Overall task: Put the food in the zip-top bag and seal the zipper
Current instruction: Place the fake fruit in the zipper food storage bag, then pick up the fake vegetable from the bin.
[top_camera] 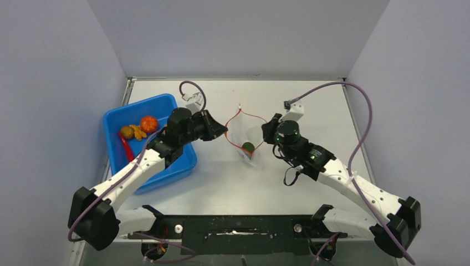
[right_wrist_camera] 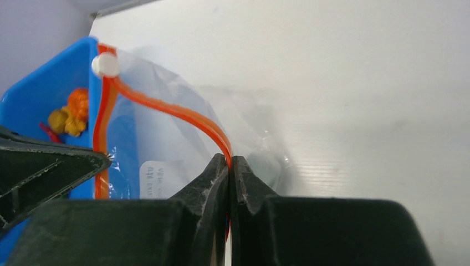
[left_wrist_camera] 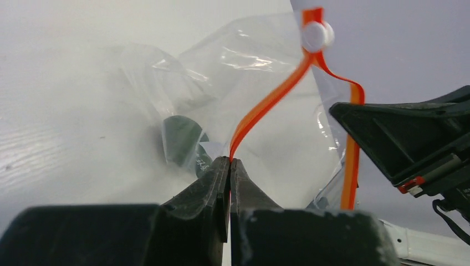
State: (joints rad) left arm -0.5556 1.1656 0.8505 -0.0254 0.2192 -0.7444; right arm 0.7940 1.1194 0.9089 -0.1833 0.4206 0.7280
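Observation:
The clear zip-top bag (top_camera: 250,158) hangs in mid-table with its mouth pulled open, and the red-orange zipper (top_camera: 252,115) forms a loop. My left gripper (top_camera: 225,131) is shut on the zipper's left strip (left_wrist_camera: 260,108). My right gripper (top_camera: 264,132) is shut on the right strip (right_wrist_camera: 183,116). A white slider (left_wrist_camera: 316,34) sits at the far end of the mouth. The dark green oval piece (top_camera: 248,147) lies inside the bag (left_wrist_camera: 183,141). The orange fruit (top_camera: 148,123), yellow-brown lumps (top_camera: 133,132) and red chili (top_camera: 125,147) lie in the blue tray.
The blue tray (top_camera: 166,166) stands at the left, partly under my left arm, and shows behind the bag in the right wrist view (right_wrist_camera: 50,94). White walls close in the table at the back and both sides.

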